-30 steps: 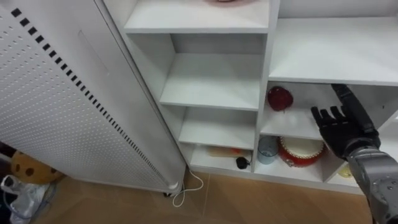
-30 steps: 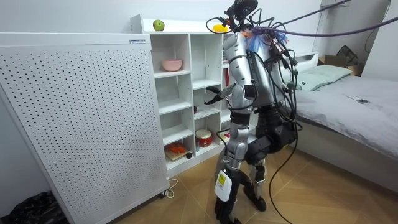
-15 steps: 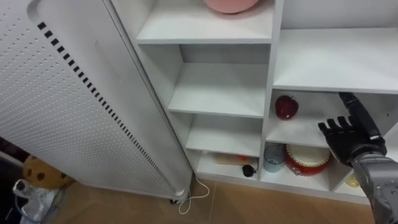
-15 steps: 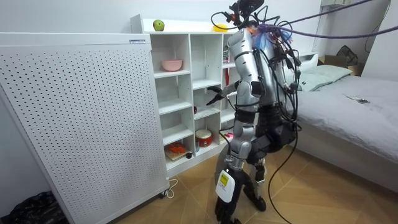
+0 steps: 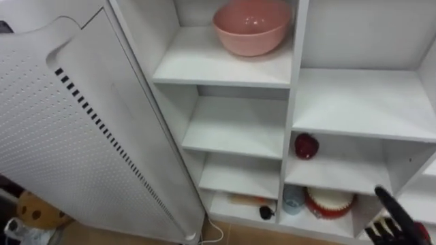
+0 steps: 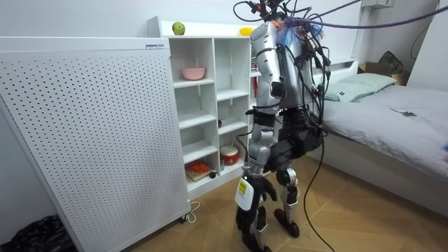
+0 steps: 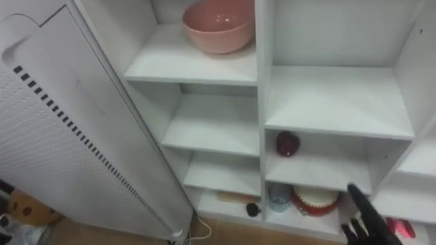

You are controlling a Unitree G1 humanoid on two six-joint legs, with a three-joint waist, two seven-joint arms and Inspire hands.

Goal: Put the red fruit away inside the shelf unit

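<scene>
The right hand (image 5: 398,228) is low in front of the closet (image 5: 294,82), its fingers (image 5: 387,203) straight, pointing up and holding nothing. Just left of the fingers, on the bottom shelf, stand a red tin (image 5: 330,202) and a blue cup (image 5: 293,199). The red apple (image 5: 306,145) lies one shelf up, above and left of the fingers, well apart from them. It looks firm, light and smooth, and likely to roll. Wrapping its widest part from the front seems best. Farther up sits a pink bowl (image 5: 253,26), and a green apple (image 6: 178,28) rests on top.
</scene>
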